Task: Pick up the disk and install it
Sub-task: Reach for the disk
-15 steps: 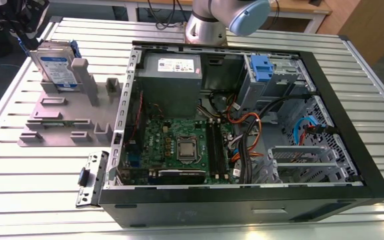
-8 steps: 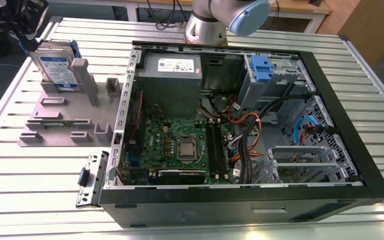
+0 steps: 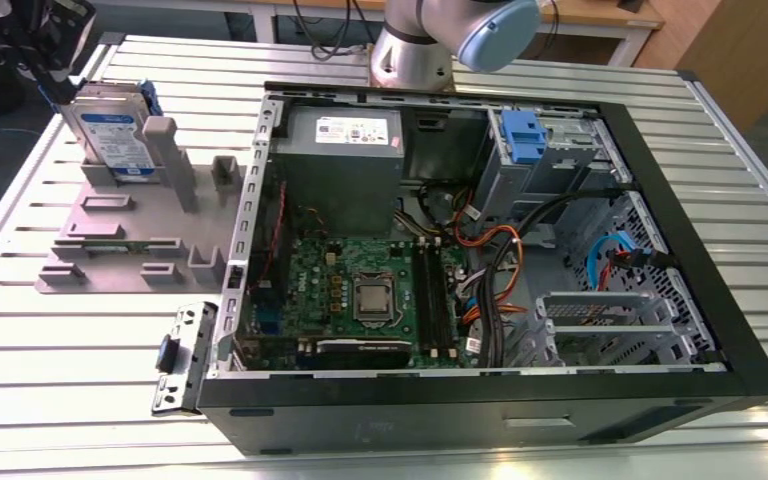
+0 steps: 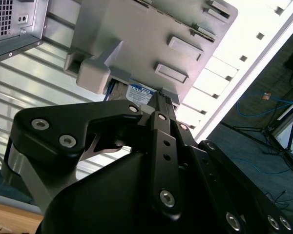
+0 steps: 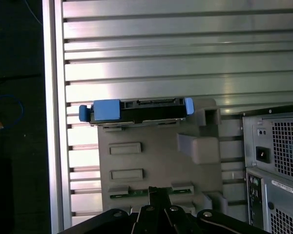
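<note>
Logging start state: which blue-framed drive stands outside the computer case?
The disk, upright in the grey fixture beside the case; the other blue caddy sits inside it.

In the exterior view, at ten o'clock, the disk (image 3: 115, 132) is silver-grey with a white-and-blue label, edged by a blue caddy. At nine o'clock the holder (image 3: 124, 235) is plain matte grey. The table (image 3: 64, 400) is pale silver, striped with parallel ribs. The computer case (image 3: 711, 260) has a black frame. Inside it, near the centre, the motherboard (image 3: 357, 290) is green. At twelve o'clock the power supply (image 3: 341, 160) is grey with a white label, and at one o'clock a second caddy (image 3: 523, 135) is blue. The orange cables (image 3: 484, 240) lie mid-case, and at three o'clock a blue cable (image 3: 620, 255) shows. In the second wrist view the gripper (image 4: 160, 105) is black with silver screw heads.
</note>
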`<state>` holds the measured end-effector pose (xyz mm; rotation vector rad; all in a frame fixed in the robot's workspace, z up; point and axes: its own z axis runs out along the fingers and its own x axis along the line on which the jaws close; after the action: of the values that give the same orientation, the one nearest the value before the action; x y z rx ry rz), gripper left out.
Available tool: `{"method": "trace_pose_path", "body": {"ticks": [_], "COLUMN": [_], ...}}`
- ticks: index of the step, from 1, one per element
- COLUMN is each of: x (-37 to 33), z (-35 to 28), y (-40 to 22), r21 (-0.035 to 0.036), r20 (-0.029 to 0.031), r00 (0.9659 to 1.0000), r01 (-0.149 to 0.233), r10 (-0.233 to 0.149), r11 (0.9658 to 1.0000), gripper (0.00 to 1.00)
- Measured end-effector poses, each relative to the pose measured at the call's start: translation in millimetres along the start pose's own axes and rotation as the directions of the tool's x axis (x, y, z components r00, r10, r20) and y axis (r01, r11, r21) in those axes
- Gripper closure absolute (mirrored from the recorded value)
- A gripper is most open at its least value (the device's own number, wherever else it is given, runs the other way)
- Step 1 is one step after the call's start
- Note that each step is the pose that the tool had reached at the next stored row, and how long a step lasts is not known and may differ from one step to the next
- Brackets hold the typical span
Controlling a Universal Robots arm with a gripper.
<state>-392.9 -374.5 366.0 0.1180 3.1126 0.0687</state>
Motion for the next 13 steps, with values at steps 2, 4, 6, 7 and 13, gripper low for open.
{"method": "trace_pose_path", "body": {"ticks": [2,4,6,7,13], "x": [0.5,0.9,1.3,1.6,3.1], "z": [0.5,1.0,1.5,1.8,3.1], "y": [-0.1,-0.1,-0.2,-0.2,-0.3], "r21": [0.0000,0.0000,-0.0001,0.0000,0.0000], "r20": [0.0001,0.0001,0.0001,0.0001,0.0001], "r00": [1.0000,1.0000,1.0000,1.0000,1.0000], "r01": [0.000,0.000,0.000,0.000,0.000], "r10": [0.000,0.000,0.000,0.000,0.000], "r11": [1.0000,1.0000,1.0000,1.0000,1.0000], "gripper": [0.90,0.90,0.90,0.90,0.90]}}
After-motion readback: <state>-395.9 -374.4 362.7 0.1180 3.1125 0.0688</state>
